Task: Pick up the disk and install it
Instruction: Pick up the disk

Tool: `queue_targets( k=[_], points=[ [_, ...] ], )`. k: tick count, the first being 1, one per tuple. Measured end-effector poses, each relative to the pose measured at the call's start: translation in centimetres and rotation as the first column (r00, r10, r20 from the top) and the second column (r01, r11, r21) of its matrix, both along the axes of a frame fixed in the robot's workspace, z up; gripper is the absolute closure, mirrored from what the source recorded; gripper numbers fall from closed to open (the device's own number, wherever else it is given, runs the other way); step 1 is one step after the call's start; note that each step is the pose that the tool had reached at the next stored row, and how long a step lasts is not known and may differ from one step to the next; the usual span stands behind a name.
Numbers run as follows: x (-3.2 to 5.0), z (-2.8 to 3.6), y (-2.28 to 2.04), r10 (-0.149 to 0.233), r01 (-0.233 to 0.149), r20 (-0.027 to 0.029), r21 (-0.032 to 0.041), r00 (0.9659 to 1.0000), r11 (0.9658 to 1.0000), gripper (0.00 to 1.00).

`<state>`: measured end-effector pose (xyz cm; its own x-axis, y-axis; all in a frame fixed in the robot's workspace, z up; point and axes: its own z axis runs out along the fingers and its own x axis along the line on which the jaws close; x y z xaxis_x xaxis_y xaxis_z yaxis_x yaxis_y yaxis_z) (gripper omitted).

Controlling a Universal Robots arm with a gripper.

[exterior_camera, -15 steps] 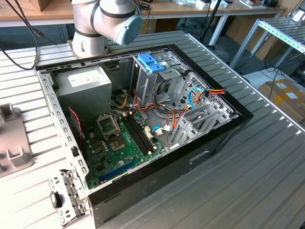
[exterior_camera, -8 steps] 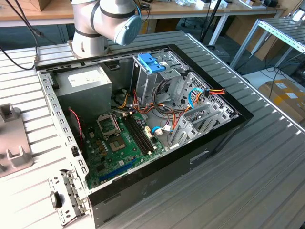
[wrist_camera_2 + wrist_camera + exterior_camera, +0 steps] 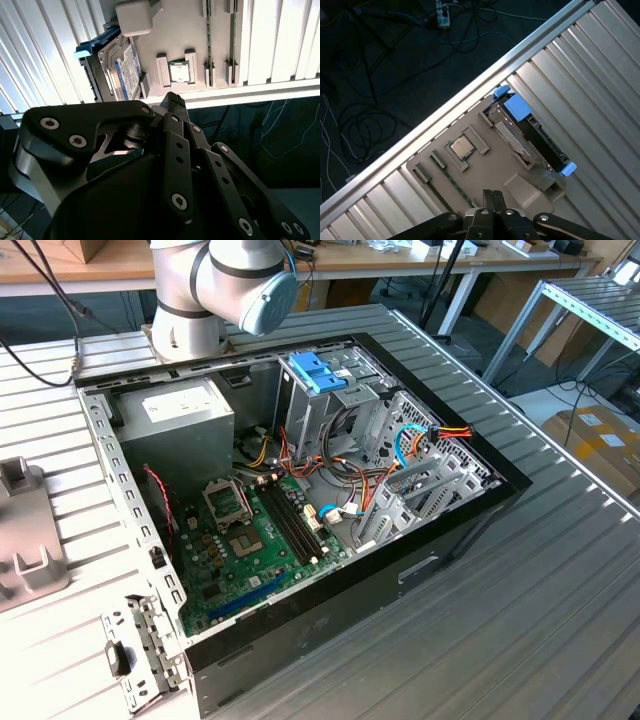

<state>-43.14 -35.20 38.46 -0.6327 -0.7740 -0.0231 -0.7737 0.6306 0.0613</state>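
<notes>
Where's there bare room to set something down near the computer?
Bare ribbed table between the computer case and the table edge at the exterior view's right. Crowded: inside the case, cables and motherboard; the grey fixture, holding the disk and a chip.

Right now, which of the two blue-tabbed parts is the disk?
The disk is the one standing on edge in the grey holder: dark body between bright blue rails. The other, in the case, is a paler twin-tabbed bracket.
</notes>
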Motion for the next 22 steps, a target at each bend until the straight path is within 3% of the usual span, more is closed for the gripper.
queue_targets(
  k=[6,11,17,21,22],
  points=[
    [0.0,0.0,0.0,0.08,-0.08,0.0,0.0,0.9968,0.9968,0.89],
    [0.0,0.0,0.0,0.135,-0.135,0.0,0.0,0.9908,0.9908,0.89],
    [0.0,0.0,0.0,0.215,-0.215,0.0,0.0,0.9767,0.9767,0.89],
    [0.0,0.0,0.0,0.262,-0.262,0.0,0.0,0.9651,0.9651,0.89],
    [0.0,0.0,0.0,0.28,-0.28,0.0,0.0,0.9599,0.9599,0.89]
  ],
)
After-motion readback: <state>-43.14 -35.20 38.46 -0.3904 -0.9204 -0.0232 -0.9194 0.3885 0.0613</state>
